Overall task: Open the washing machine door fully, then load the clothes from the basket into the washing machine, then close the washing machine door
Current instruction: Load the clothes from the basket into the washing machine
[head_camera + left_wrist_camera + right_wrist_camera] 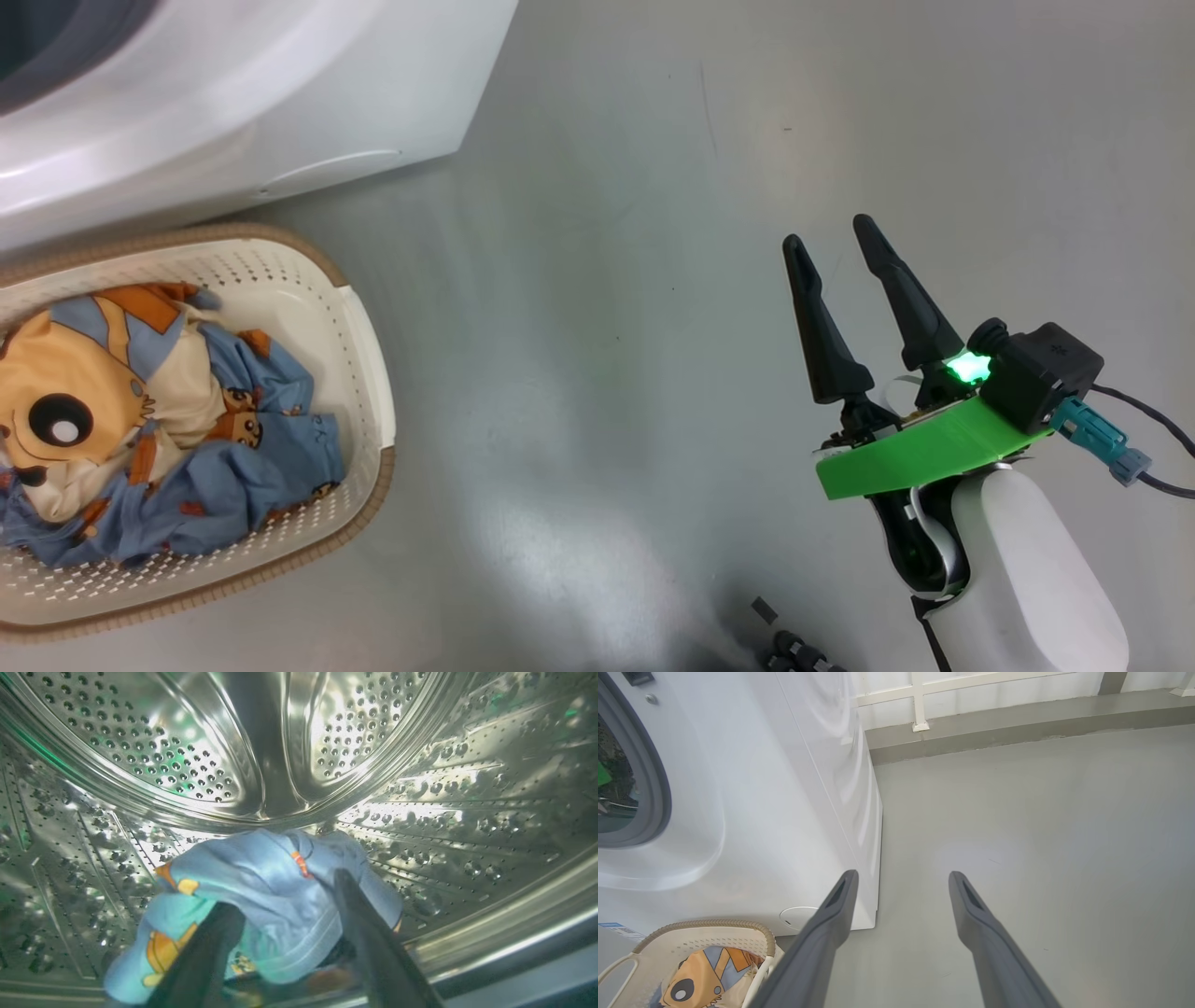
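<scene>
Inside the drum (163,742), a blue garment (261,891).
Left tool (283,890) apart over it; right tool (827,231) apart above floor (607,373).

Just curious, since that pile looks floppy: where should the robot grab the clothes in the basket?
Probably a bunched blue fold of the clothes, from straight above: the walls of the basket block the sides, and a raised crease is easier to pinch than flat cloth.

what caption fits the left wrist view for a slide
Left gripper open inside the washing machine drum, blue printed clothes lying between its fingers
</scene>
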Motion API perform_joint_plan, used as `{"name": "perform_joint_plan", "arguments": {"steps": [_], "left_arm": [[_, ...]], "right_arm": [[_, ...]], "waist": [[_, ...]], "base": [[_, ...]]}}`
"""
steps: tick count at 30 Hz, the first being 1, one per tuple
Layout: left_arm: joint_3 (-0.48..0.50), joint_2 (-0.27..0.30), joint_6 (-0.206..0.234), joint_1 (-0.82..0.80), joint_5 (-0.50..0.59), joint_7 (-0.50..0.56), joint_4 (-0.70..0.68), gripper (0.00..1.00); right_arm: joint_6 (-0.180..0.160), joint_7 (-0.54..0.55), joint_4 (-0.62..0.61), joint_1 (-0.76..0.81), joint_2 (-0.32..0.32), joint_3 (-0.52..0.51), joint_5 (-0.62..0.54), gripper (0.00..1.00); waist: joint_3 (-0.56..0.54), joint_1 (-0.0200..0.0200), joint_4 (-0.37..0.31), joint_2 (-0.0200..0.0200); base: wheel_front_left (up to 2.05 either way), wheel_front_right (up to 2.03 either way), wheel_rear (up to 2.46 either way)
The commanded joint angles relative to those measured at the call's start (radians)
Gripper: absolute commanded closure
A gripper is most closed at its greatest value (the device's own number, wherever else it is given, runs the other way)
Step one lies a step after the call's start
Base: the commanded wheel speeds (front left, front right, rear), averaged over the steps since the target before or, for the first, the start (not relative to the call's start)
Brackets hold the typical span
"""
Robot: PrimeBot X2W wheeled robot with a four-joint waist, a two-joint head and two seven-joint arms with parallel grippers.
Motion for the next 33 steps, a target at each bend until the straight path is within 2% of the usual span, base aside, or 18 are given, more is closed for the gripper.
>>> {"name": "perform_joint_plan", "arguments": {"steps": [1,8,14,23,33], "left_arm": [[0.005,0.032,-0.003,-0.045,0.007,0.013,0.008,0.0],[-0.001,-0.018,-0.017,-0.047,-0.013,0.019,0.112,0.0],[-0.006,-0.042,-0.038,0.003,-0.022,-0.012,0.1,0.0],[0.061,-0.041,-0.043,0.186,-0.014,-0.018,-0.104,0.0],[0.156,-0.07,-0.021,0.453,0.027,-0.019,-0.355,0.0]], "right_arm": [[0.009,-0.005,-0.022,0.002,0.004,0.018,0.004,0.0],[0.009,-0.005,-0.009,-0.004,0.004,0.024,0.005,0.0],[0.009,-0.005,0.0,-0.001,0.004,0.019,-0.005,0.0],[0.009,-0.005,0.007,0.011,0.004,0.004,-0.017,0.0],[0.009,-0.005,0.018,0.034,-0.014,-0.014,-0.017,0.0]], "waist": [[-0.003,0.0,0.003,-0.0001],[-0.03,0.0,0.027,-0.0001],[-0.069,0.0,0.053,-0.0001],[-0.137,0.0,0.092,-0.0001],[-0.233,0.0,0.141,-0.0001]], "base": [[0.0,0.0,0.0],[0.0,0.0,0.0],[0.0,0.0,0.0],[0.0,0.0,0.0],[0.0,0.0,0.0]]}}
